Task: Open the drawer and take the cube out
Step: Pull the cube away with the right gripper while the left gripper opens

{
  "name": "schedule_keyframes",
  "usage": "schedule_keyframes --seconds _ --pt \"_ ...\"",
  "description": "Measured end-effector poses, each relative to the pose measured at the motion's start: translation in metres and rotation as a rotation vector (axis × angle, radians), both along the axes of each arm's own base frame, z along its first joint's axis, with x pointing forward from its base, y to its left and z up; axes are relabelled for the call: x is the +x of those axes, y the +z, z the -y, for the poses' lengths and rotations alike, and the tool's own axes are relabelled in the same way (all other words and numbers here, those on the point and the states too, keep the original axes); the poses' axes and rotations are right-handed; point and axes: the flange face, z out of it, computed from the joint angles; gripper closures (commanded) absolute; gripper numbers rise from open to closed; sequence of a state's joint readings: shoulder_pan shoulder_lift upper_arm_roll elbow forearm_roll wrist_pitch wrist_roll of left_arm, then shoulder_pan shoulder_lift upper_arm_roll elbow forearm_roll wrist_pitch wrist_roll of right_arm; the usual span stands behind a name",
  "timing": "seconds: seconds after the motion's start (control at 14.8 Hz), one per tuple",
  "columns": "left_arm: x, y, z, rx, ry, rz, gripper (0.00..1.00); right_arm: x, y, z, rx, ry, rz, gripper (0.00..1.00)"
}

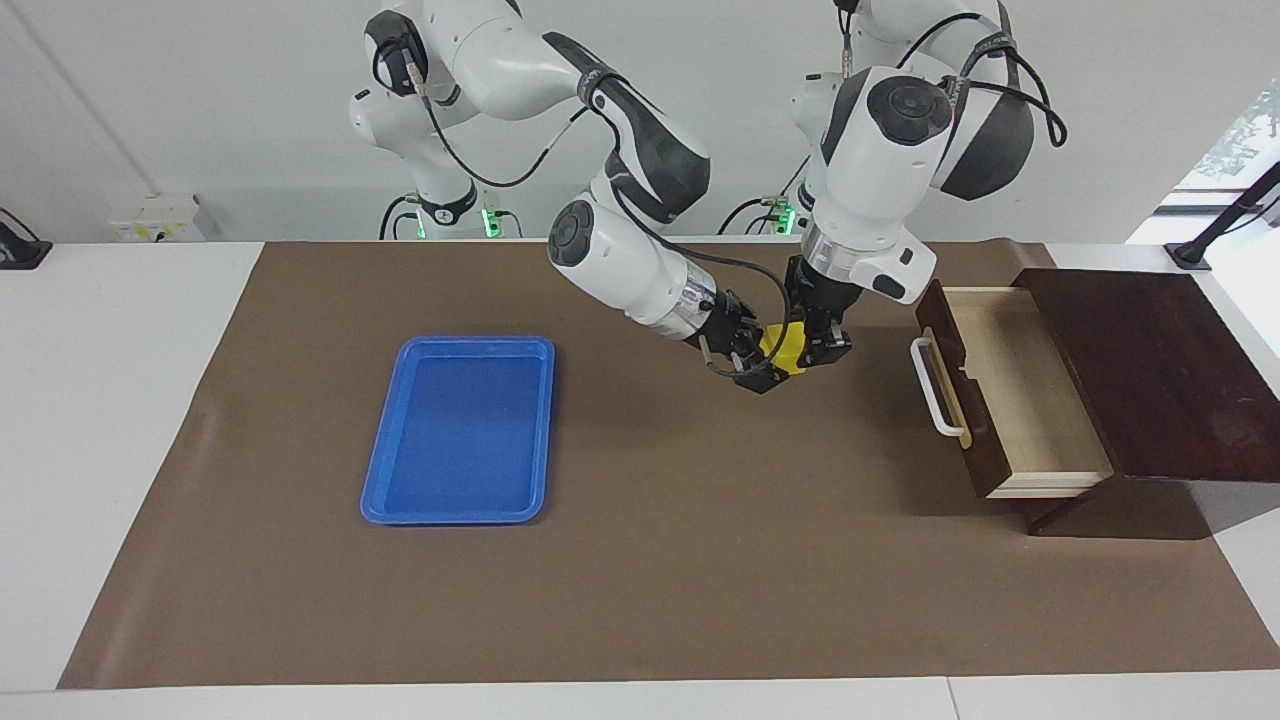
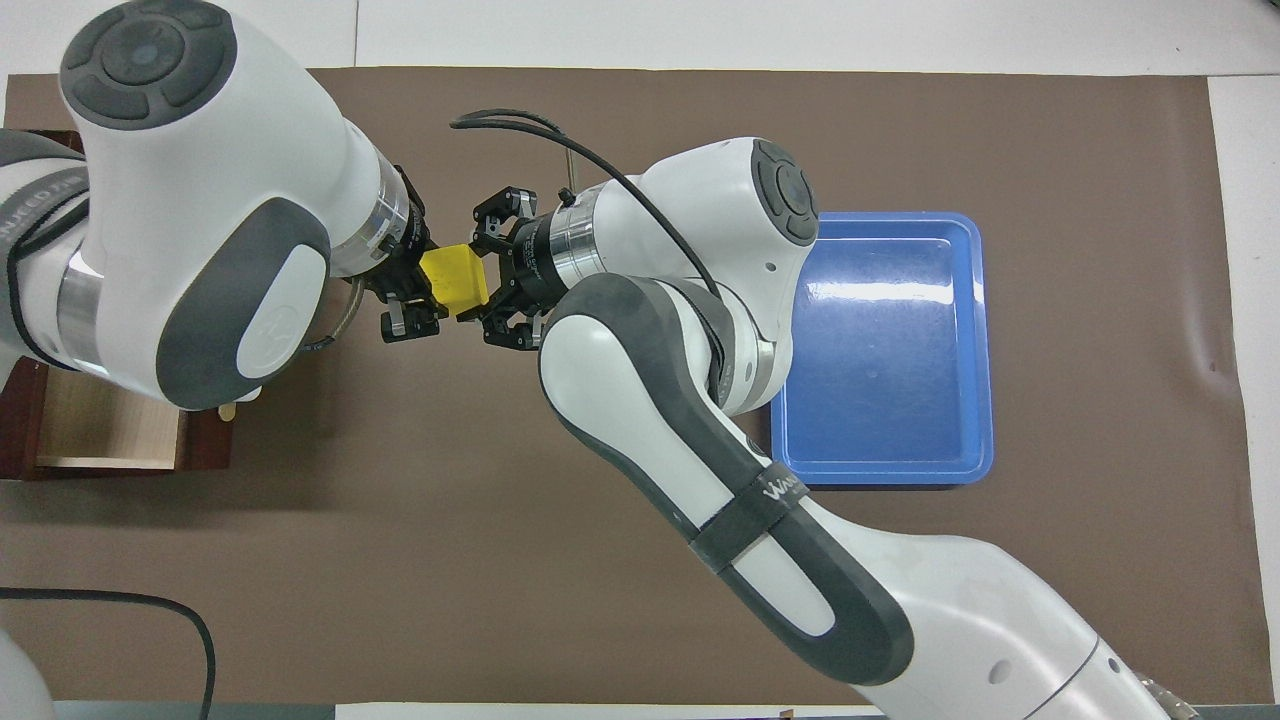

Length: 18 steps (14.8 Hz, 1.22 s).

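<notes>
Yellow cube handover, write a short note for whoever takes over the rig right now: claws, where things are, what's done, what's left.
Left claw: shut on the small yellow cube, held in the air over the brown mat, between the blue plastic tray and the drawer.
Right claw: also shut on the cube, gripping it from the tray's side.
Dark brown wooden drawer with a white bar handle: pulled open, its pale inside shows nothing in it.
Done: drawer opened, cube taken out.
Left: the cube hangs between both claws; probably the left lets go and the right carries it off, perhaps to the tray.
</notes>
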<state>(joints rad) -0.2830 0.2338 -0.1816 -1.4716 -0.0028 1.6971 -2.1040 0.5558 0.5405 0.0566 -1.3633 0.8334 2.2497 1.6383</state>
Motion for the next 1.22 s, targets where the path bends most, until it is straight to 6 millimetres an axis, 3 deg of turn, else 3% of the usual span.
schedule_keyframes --seconds 0.07,0.14,0.81,1.01,1.22 --pt "0.000 0.000 0.000 0.000 0.000 0.001 0.48 0.000 0.000 0.000 0.000 0.000 0.000 1.00" --pt "0.000 0.000 0.000 0.000 0.000 0.001 0.00 0.000 0.000 0.000 0.000 0.000 0.000 1.00" --pt "0.003 -0.002 -0.002 -0.004 -0.018 0.010 0.00 0.000 0.008 -0.002 0.010 0.006 0.007 1.00" --pt "0.006 -0.013 -0.010 0.004 -0.032 0.000 0.00 0.024 0.007 0.034 0.005 -0.048 0.002 1.00" --pt "0.013 -0.033 -0.035 0.010 -0.063 -0.004 0.00 0.057 0.002 0.098 -0.004 -0.104 -0.045 1.00"
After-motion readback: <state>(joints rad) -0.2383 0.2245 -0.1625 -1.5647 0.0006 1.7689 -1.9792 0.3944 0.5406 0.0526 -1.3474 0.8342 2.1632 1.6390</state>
